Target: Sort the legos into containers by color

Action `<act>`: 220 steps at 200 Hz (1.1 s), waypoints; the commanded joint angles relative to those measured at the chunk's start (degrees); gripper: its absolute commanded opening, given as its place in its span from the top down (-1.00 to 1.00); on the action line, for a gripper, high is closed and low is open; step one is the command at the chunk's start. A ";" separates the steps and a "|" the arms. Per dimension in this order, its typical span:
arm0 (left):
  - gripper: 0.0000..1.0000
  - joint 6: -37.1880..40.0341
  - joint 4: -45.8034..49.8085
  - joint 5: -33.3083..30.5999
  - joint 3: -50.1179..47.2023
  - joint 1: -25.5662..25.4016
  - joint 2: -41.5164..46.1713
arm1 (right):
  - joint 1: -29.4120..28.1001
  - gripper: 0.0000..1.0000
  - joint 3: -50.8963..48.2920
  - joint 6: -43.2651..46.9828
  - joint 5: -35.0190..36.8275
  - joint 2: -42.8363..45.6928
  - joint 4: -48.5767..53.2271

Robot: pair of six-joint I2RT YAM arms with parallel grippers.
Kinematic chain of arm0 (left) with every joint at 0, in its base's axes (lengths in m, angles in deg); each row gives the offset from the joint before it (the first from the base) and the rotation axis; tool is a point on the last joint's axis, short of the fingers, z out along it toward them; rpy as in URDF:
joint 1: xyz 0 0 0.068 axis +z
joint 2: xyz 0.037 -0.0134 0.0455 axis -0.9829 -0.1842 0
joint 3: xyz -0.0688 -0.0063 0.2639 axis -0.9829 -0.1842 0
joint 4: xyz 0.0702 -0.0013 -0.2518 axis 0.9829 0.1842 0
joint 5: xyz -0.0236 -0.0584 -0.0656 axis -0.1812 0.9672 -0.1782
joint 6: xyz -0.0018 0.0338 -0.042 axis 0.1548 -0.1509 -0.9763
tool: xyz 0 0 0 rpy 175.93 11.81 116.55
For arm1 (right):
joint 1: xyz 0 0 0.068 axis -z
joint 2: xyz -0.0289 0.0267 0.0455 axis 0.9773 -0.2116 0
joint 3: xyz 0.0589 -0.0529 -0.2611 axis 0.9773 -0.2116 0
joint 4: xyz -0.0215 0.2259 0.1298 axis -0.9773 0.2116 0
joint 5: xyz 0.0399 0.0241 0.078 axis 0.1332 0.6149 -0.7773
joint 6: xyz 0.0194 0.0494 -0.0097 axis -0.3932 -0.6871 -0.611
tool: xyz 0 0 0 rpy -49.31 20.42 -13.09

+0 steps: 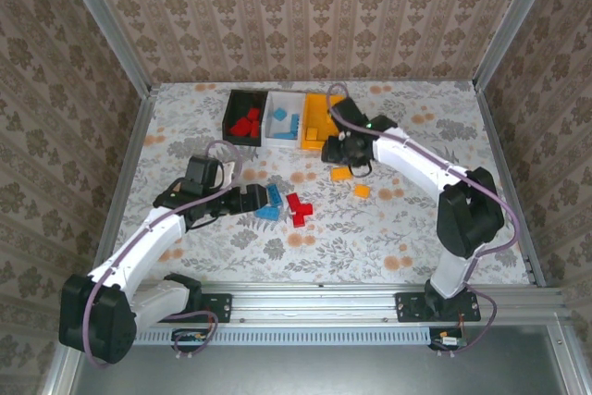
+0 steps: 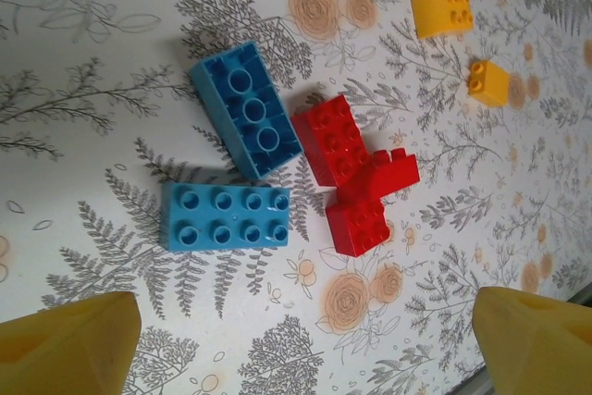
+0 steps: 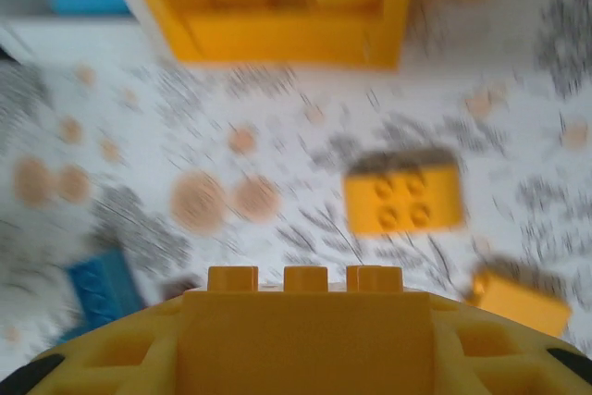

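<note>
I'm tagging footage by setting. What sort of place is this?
Likely a robot test cell, not a home: wallpaper-print panels in an aluminium frame box in a floral-covered table, and a left arm and right arm are bolted to a rail at its near edge.

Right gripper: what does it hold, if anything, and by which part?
A yellow brick, gripped by its opposite sides, with its studs sticking out ahead.

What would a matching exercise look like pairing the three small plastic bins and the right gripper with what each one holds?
1. black rectangular plastic bin
2. white rectangular plastic bin
3. orange rectangular plastic bin
4. right gripper

A. small blue plastic bricks
B. one orange-yellow plastic brick, clamped
C. small red plastic bricks
D. several orange-yellow plastic bricks

Pairs: 1-C, 2-A, 3-D, 4-B.
</note>
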 commanded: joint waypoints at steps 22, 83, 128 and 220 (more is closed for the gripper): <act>-0.88 -1.58 -0.96 -1.03 -0.31 -2.33 -0.91 | 4.25 0.14 16.81 4.65 -4.59 -12.21 -0.13; -0.88 -1.75 0.43 -1.62 -0.16 -3.08 -1.54 | 7.26 0.07 38.91 6.75 -5.80 -30.65 3.54; -0.88 -1.59 0.38 -1.75 0.26 -3.12 -2.35 | 7.53 -0.16 44.05 6.59 -5.86 -34.81 4.18; -0.89 -1.21 2.38 -2.42 2.27 -3.10 -1.31 | 7.45 -0.39 36.19 8.79 -7.42 -23.33 5.18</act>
